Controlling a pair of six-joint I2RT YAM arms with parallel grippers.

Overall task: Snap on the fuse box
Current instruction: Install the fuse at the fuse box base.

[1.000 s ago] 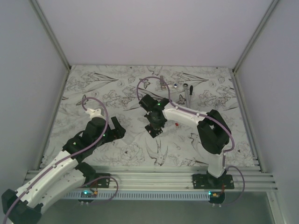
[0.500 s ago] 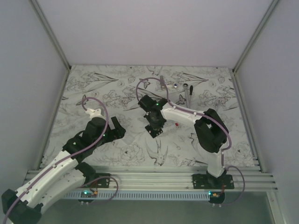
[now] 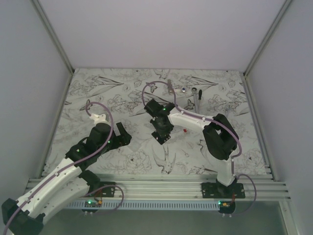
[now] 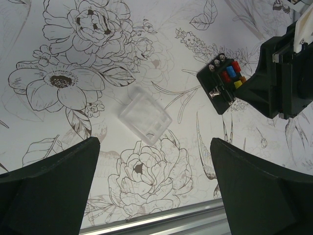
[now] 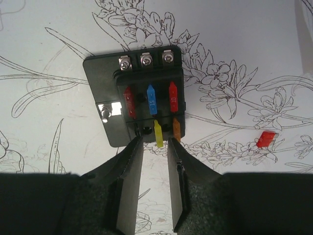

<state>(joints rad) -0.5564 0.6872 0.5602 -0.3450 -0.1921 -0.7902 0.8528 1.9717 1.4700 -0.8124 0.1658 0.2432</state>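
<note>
Right gripper (image 5: 154, 142) now parts its jaws wider than before, over the fuse box (image 5: 101, 81); left gripper (image 4: 154, 142) gapes empty. Probably light, rigid: grip its sides

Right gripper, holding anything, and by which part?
Nothing is held. The right gripper is open, its fingers flanking, not touching, the yellow fuse in the black square plastic fuse box.

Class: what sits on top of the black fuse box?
On the fuse box: three screws and red, blue, red, yellow, orange fuses. The right gripper hides part of it.
</note>
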